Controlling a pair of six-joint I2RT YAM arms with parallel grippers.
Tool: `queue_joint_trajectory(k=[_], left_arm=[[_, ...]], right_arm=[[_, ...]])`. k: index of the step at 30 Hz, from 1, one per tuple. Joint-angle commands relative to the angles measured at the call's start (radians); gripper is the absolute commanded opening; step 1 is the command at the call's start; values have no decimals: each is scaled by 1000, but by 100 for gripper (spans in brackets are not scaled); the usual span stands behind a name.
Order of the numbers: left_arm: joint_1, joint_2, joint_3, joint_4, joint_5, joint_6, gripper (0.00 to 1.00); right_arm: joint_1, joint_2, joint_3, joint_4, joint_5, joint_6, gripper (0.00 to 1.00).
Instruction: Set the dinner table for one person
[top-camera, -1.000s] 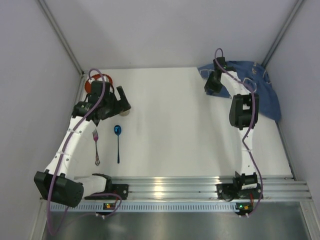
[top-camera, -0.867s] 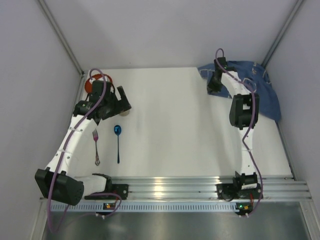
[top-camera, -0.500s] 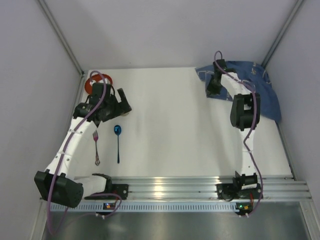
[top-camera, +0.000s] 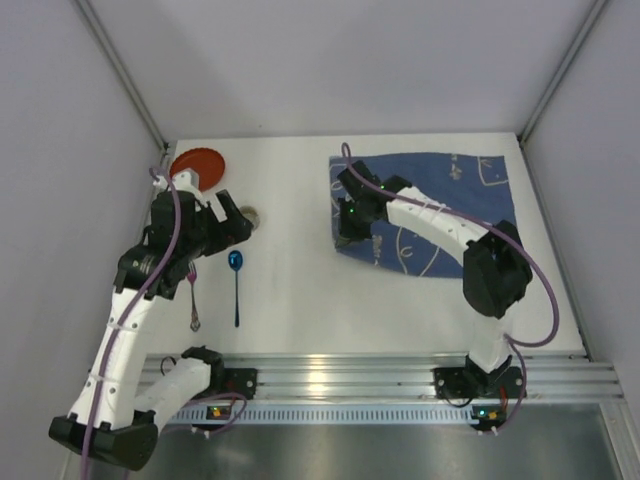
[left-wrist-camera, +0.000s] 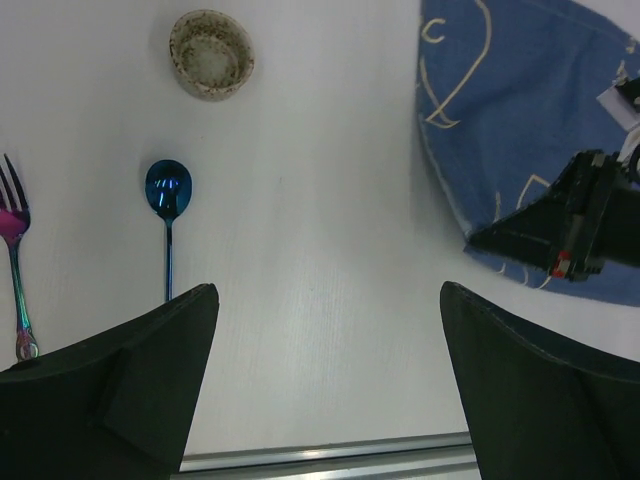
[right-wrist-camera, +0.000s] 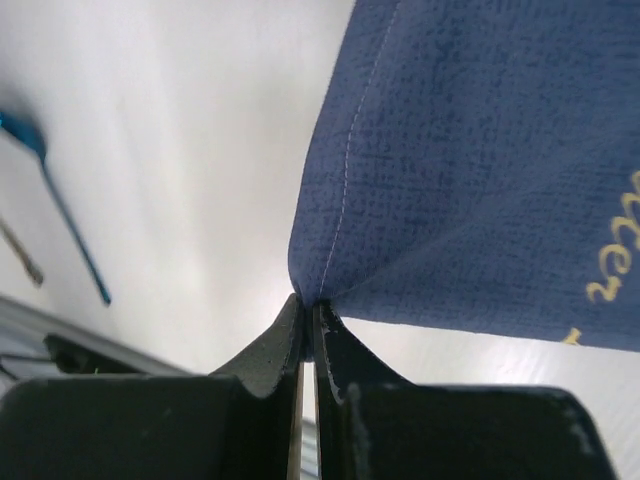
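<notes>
The white dinner table (top-camera: 300, 310) carries a blue cloth with pale line drawings (top-camera: 450, 205), spread flat at the far right. My right gripper (top-camera: 345, 240) is shut on the cloth's near-left corner, seen pinched in the right wrist view (right-wrist-camera: 310, 305) below the cloth (right-wrist-camera: 480, 150). My left gripper (top-camera: 238, 226) hovers open and empty above the left side, jaws wide apart in the left wrist view (left-wrist-camera: 325, 295). A blue spoon (top-camera: 236, 285) and a purple fork (top-camera: 193, 300) lie side by side at the near left. An orange plate (top-camera: 197, 163) sits at the far left.
A small beige bowl (top-camera: 251, 216) stands near the plate; it also shows in the left wrist view (left-wrist-camera: 211, 67). The spoon (left-wrist-camera: 168, 195), the fork (left-wrist-camera: 15, 250) and the cloth (left-wrist-camera: 530, 110) show there too. A ribbed metal rail (top-camera: 400, 372) runs along the near edge. Grey walls enclose the sides.
My right gripper has pulled the cloth from a bunch in the far right corner leftwards, and it now lies spread out. My left arm has drawn back, uncovering the plate.
</notes>
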Motion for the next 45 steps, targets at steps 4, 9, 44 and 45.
queue_joint_trajectory(k=[4,9,44,45], left_arm=[[1,-138,-4,-93,20,16,98],[1,-213,3,-165,17,25,98],[3,24,6,-38,-120,27,99],[6,96,9,-16,-127,24,98]], right_arm=[[199,-99,-120,83,2,190,0],[319,-47,-112,143,2,247,0],[333,-377,-187,-43,106,81,82],[316,-407,-217,-44,106,78,82]])
